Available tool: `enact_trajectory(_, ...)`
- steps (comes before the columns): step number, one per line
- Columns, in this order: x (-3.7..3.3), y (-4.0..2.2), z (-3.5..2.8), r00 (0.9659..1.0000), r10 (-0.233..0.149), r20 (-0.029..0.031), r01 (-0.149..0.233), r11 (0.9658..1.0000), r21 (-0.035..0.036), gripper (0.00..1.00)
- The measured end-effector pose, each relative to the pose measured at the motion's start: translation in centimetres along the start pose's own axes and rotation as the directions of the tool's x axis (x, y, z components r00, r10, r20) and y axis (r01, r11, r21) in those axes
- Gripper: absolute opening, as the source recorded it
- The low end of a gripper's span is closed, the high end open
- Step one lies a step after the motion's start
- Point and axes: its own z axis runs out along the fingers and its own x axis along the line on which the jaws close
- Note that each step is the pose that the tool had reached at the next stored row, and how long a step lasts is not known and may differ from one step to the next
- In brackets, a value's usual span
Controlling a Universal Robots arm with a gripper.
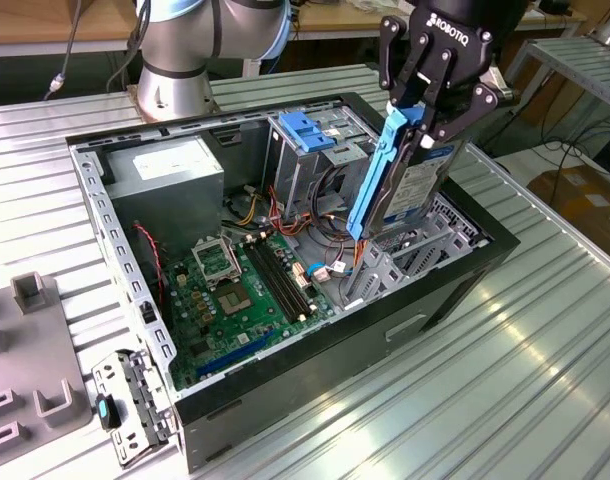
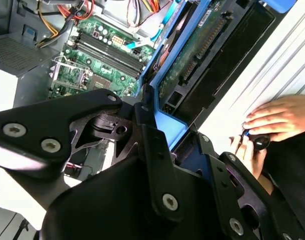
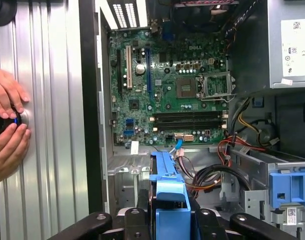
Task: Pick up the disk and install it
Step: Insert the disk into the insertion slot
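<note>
1. Blue-framed disk, exterior view: it is held tilted above the open computer case, with the jaws of the gripper clamped on its upper end.
2. Second wrist view: the disk sits between the jaws.
3. First wrist view: the disk is near the motherboard.

A robotics workshop: a robot arm standing on a ribbed aluminium table beside an opened computer case.

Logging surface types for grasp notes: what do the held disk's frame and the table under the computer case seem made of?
The disk has a bright blue frame that looks like moulded plastic: matte, even colour. The table looks like aluminium, probably: silvery, ribbed, with soft reflections.
</note>
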Motion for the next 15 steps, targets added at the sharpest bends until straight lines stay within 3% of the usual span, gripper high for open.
enact_trajectory(4,0.02,-1.18,0.17,1.0,0.0,-0.0001,0.0,1.0,0.0,0.37)
enact_trajectory(10,0.23,-2.16,0.42,1.0,0.004,-0.0004,-0.004,1.0,-0.0001,0.37)
enact_trajectory(15,0.61,-2.62,0.66,1.0,0.004,-0.0002,-0.004,1.0,-0.0001,0.37)
